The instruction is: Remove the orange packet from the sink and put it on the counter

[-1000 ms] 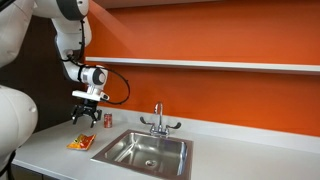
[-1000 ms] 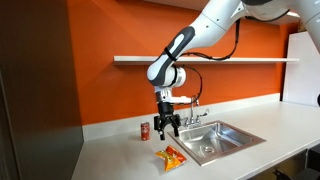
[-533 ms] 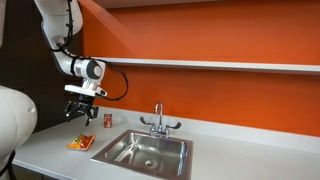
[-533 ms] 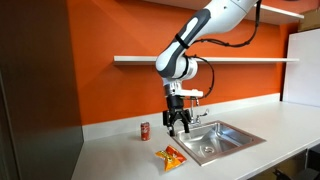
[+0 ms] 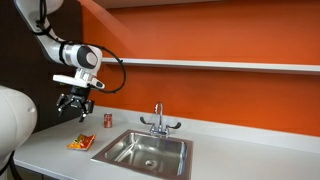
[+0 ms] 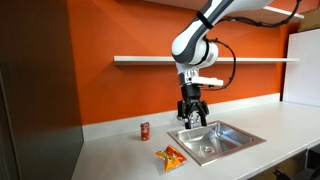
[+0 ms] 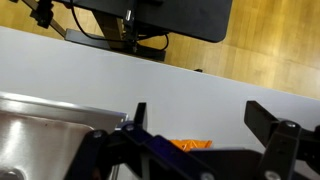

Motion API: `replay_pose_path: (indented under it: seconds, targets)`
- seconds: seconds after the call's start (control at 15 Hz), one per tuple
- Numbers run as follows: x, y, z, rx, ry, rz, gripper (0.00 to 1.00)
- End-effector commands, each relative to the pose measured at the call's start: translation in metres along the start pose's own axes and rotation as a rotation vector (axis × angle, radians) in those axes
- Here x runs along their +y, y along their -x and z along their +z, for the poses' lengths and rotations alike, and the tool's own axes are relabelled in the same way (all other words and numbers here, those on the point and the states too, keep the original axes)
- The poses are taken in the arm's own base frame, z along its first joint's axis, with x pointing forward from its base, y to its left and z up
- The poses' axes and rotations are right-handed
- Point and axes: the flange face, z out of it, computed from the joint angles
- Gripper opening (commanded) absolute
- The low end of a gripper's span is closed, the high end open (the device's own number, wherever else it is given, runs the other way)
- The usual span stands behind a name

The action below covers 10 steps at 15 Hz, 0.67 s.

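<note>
The orange packet (image 5: 80, 143) lies flat on the light counter (image 5: 45, 152), just beside the steel sink (image 5: 148, 152); it also shows in an exterior view (image 6: 171, 157) and as an orange sliver in the wrist view (image 7: 190, 144). The sink (image 6: 216, 139) looks empty, with its chrome faucet (image 5: 158, 122) behind. My gripper (image 5: 72, 105) hangs open and empty, well above the counter, up and away from the packet. In an exterior view the gripper (image 6: 192, 118) is over the sink's back edge. In the wrist view the gripper (image 7: 205, 112) has its jaws wide apart with nothing between.
A small red can (image 5: 108, 120) stands upright on the counter near the orange wall; it also shows in an exterior view (image 6: 144, 131). A shelf (image 5: 220, 65) runs along the wall above. The counter's front edge (image 6: 110, 170) is near the packet.
The gripper has risen and pulled away from the packet, which stays lying on the counter. The jaws stay open.
</note>
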Motion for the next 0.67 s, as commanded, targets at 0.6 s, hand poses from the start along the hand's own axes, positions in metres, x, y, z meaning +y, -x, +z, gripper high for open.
replay_pose_path:
  seconds: [0.6]
  targets:
    - [0.011, 0.056, -0.031, 0.030, -0.008, 0.070, 1.00]
